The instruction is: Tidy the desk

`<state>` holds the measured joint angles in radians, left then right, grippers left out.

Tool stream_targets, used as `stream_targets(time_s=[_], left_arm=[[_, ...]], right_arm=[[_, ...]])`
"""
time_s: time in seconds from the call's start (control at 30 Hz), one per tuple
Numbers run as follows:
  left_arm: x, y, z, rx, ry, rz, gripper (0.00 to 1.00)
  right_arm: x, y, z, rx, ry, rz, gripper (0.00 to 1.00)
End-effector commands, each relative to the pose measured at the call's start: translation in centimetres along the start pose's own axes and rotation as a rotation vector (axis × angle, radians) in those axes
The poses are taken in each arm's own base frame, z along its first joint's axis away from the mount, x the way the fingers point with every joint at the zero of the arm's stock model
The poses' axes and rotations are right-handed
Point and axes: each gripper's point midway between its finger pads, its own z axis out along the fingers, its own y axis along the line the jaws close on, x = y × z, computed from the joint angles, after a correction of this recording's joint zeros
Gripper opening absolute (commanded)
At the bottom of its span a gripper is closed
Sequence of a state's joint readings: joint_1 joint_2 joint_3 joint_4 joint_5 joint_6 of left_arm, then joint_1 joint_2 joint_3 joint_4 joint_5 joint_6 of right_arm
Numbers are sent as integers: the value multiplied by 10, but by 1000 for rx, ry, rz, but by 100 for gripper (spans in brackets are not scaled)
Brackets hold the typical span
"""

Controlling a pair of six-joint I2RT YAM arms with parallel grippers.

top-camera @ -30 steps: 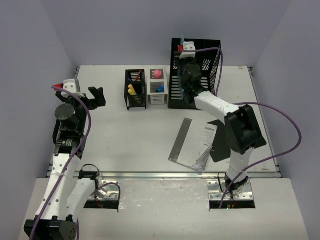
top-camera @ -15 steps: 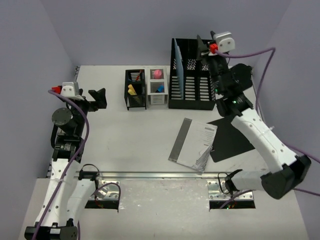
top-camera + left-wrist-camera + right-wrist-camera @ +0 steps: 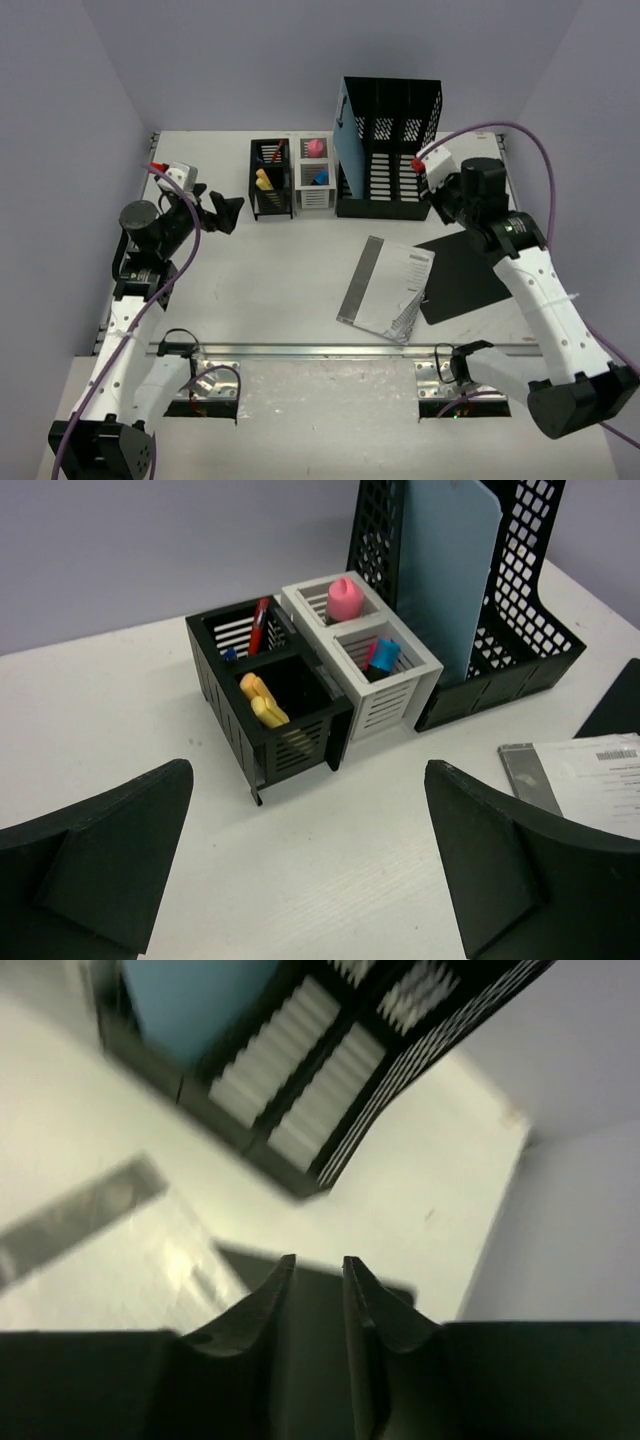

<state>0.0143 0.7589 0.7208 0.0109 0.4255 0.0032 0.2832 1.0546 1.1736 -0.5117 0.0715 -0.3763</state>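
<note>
- The surface (image 3: 270, 270) carries two loose flat things, a booklet (image 3: 388, 288) and a black sheet (image 3: 462, 272). The booklet's right corner overlaps the sheet.
- My right gripper (image 3: 318, 1260) has its fingers almost pressed together and pinches nothing. It hangs over the sheet's far edge, just in front of the rack (image 3: 390, 150).
- My left gripper (image 3: 308, 780) is spread wide and empty. It faces the pen holders (image 3: 275, 705), well apart from the papers.
- I judge the right arm the nearer one. Both papers lie on its near side, and the booklet's long axis runs near-to-far, tilted slightly right.
</note>
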Motion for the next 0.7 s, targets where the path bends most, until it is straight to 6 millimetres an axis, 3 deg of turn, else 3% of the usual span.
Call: stream_targets(time_s=[0.0, 0.03, 0.1, 0.13, 0.2, 0.3, 0.43, 0.53, 0.67], left_arm=[[-12, -9, 0, 47, -37, 25, 99], [-12, -9, 0, 48, -38, 26, 99], [-9, -9, -1, 47, -36, 24, 99], [-8, -10, -1, 49, -30, 22, 99], [-6, -13, -4, 57, -27, 21, 99], [-3, -12, -8, 49, -26, 32, 99], [-1, -14, -12, 49, -30, 37, 100], [2, -15, -14, 54, -31, 41, 100], [4, -15, -12, 57, -26, 34, 100]], right_arm=[[105, 66, -8, -251, 371, 50, 21], [129, 80, -7, -277, 423, 57, 18], [145, 90, 2, -282, 446, 79, 11], [165, 99, 3, -293, 490, 79, 10], [180, 107, 12, -301, 516, 121, 10], [192, 123, 18, -362, 557, 246, 14], [213, 128, 22, -402, 631, 434, 22], [229, 130, 23, -400, 683, 542, 23], [235, 134, 34, -402, 678, 592, 23]])
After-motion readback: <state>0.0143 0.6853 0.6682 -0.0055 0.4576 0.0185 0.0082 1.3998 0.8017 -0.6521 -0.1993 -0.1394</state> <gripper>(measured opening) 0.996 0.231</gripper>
